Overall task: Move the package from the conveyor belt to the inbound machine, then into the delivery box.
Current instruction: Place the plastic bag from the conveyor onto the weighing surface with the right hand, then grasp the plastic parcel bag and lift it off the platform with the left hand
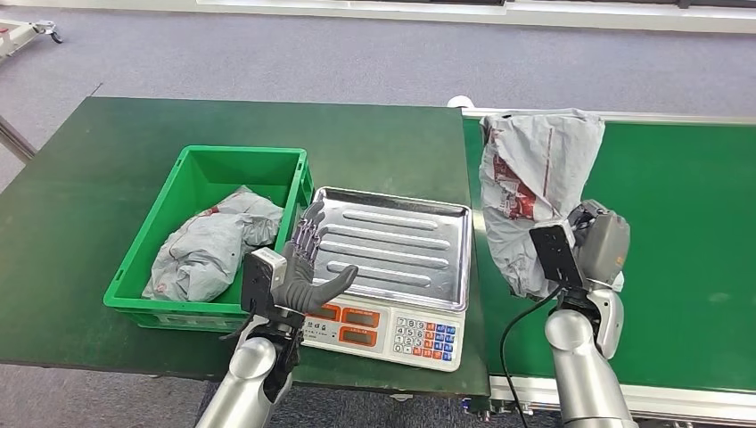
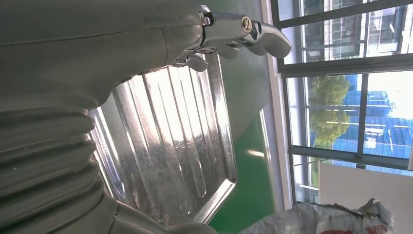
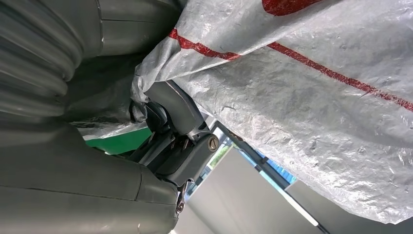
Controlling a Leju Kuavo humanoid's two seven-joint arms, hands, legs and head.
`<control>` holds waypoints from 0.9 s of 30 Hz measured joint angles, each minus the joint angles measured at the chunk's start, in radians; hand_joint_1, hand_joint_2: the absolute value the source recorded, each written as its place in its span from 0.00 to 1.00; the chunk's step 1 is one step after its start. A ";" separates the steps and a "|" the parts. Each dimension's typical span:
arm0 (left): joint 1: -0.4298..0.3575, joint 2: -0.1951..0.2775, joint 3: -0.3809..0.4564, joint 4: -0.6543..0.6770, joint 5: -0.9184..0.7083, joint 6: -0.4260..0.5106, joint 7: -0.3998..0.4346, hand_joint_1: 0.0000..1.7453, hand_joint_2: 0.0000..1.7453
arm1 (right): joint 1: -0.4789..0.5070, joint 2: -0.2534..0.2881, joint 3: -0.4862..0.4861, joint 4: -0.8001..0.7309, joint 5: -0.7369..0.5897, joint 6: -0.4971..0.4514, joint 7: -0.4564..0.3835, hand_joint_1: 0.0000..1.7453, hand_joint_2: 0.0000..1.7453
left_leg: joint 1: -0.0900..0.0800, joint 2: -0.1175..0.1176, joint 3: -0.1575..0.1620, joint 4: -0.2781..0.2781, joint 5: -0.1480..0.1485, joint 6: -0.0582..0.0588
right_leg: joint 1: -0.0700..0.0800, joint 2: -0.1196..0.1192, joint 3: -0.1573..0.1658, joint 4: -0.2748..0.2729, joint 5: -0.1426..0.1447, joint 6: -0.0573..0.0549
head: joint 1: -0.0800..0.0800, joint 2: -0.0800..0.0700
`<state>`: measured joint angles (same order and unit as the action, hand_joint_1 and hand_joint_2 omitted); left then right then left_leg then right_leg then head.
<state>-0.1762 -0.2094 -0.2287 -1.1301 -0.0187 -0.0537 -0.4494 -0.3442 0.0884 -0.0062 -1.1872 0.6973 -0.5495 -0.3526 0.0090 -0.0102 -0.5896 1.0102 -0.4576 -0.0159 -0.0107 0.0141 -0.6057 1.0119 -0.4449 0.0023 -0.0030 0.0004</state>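
While I look down from my head, my right hand (image 1: pixel 595 245) grips the grey package (image 1: pixel 535 192), raised over the conveyor belt (image 1: pixel 686 232); my left hand (image 1: pixel 308 267) hovers with fingers spread, holding nothing, at the scale's steel tray (image 1: pixel 401 245). At my left wrist, that tray (image 2: pixel 175 146) gleams close. At my right wrist, fingers (image 3: pixel 175 105) press into the package (image 3: pixel 311 97).

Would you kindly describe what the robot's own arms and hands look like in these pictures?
Both arms are smooth silver tubes. The left robot hand has a grey palm, thick grey thumb and darker segmented fingers. The right robot hand has a grey casing, and a black cable loops beside its wrist. Each wrist carries a black box.
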 joint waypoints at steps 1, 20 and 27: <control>0.000 0.000 0.000 0.000 0.000 0.000 0.000 0.00 1.00 | 0.000 0.000 0.004 0.000 0.000 0.004 -0.001 1.00 1.00 | 0.000 0.000 0.000 0.000 0.000 0.000 | 0.000 0.000 0.000 0.000 0.000 0.000 | 0.000 0.000; -0.008 -0.005 0.015 -0.052 -0.024 -0.018 0.040 0.00 1.00 | -0.022 0.127 0.491 0.064 -0.159 0.263 0.026 1.00 1.00 | 0.002 -0.006 -0.002 -0.001 0.002 -0.004 | 0.003 -0.006 -0.002 0.001 -0.002 -0.004 | 0.000 0.000; -0.024 -0.007 0.015 -0.040 -0.024 -0.021 0.040 0.00 1.00 | -0.023 0.122 0.528 0.064 -0.176 0.265 0.025 1.00 1.00 | 0.000 -0.006 -0.002 -0.001 0.002 -0.004 | 0.001 -0.005 -0.002 0.001 -0.002 -0.003 | 0.000 0.000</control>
<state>-0.2006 -0.2166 -0.2136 -1.1703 -0.0430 -0.0749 -0.4094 -0.3673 0.2104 0.5221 -1.1227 0.5209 -0.2842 -0.3280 0.0094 -0.0162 -0.5915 1.0090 -0.4557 -0.0199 -0.0094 0.0088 -0.6079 1.0131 -0.4467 -0.0006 -0.0033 0.0004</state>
